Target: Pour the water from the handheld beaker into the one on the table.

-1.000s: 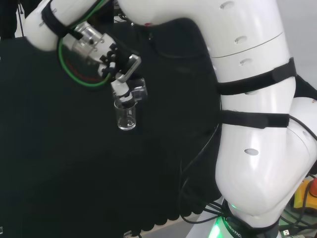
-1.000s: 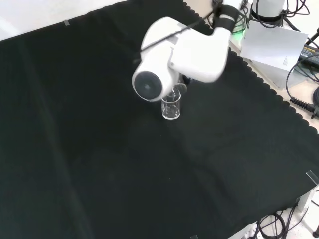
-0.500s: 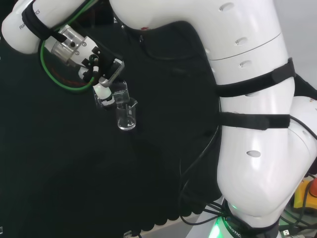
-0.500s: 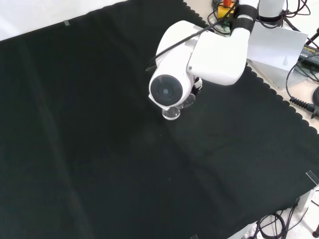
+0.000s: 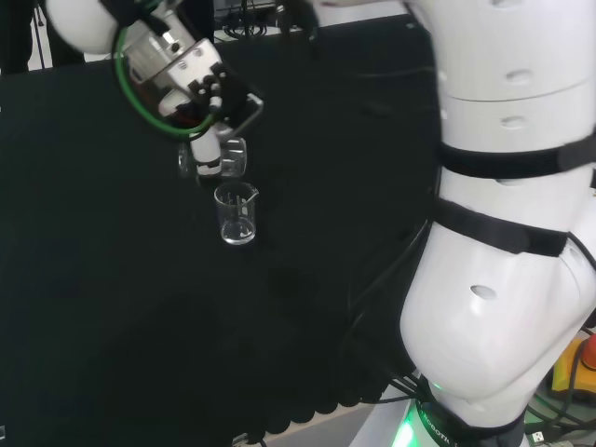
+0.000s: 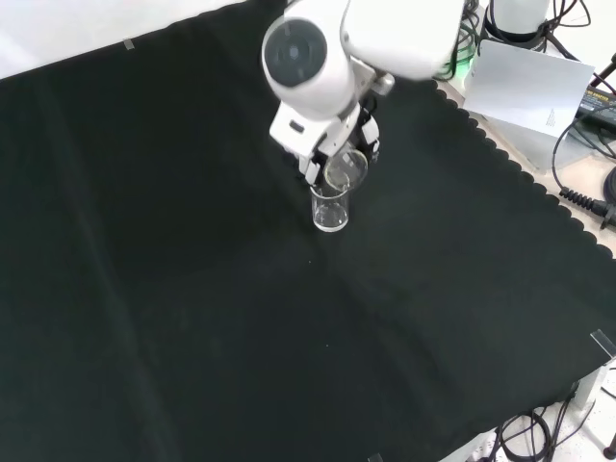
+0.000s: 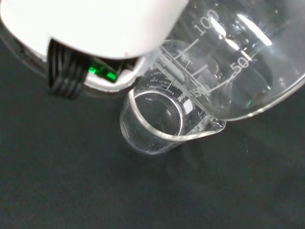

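A small clear beaker stands upright on the black cloth. It also shows in the front view and from above in the wrist view. The hand is shut on a second clear beaker, tipped on its side just above the standing one. In the front view the hand holds this beaker with its mouth over the standing beaker's rim. The wrist view shows the held beaker with its marked side above the lower one. I cannot tell how much water either holds.
The arm's white links stand at the right of the head view, and a link with a round grey cap hangs above the hand. Beyond the cloth's scalloped edge lie a white board and cables.
The arm has swung: its capped link rose toward the front view's top, uncovering hand and beakers. The held beaker moved left across the standing one and now lies tipped above it.
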Controlling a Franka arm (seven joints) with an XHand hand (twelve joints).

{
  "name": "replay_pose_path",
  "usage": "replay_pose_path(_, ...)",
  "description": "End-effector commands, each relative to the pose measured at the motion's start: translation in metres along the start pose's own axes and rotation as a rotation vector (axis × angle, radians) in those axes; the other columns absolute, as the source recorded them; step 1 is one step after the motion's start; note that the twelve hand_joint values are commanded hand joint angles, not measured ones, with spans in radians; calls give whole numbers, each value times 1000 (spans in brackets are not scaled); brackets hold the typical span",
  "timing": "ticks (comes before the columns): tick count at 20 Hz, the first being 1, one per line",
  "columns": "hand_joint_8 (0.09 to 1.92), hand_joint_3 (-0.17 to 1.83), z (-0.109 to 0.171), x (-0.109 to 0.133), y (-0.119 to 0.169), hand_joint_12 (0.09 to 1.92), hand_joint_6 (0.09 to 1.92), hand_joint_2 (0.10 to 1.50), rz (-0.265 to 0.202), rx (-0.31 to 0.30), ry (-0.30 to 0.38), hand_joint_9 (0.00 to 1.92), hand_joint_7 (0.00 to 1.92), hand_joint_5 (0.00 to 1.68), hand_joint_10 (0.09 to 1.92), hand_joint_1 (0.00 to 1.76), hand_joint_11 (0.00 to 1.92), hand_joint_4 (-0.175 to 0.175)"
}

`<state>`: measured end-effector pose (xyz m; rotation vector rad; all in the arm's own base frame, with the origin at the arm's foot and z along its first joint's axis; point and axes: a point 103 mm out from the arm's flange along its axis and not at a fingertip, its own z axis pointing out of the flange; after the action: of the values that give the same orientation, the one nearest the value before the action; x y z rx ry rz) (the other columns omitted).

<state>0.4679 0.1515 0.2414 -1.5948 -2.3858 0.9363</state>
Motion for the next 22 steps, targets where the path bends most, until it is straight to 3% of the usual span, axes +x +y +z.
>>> replay_pose_path(1,854,766,6,-39,-10,750,876,631,-31,-225,171,1531,1224,1167,759,1306,1266,-175)
replay_pose_path(7,852,758,12,-47,-6,746,874,635,-98,-340,250,1528,1222,1166,754,1306,1261,-175)
replay_pose_path(9,852,755,19,-57,-1,744,873,637,-116,-373,311,1527,1222,1165,752,1306,1260,-175)
replay_pose_path(11,850,751,24,-62,3,742,872,640,-120,-400,360,1525,1221,1164,750,1305,1259,-175)
replay_pose_path(16,836,723,48,-101,9,728,857,653,-109,-451,487,1523,1222,1166,732,1306,1263,-175)
replay_pose_path(17,800,793,49,-103,11,726,857,605,-109,-456,507,1527,1282,1166,729,1312,1267,-171)
replay_pose_path(22,728,931,58,-120,22,713,862,511,-106,-498,543,1532,1394,1171,706,1324,1276,-162)
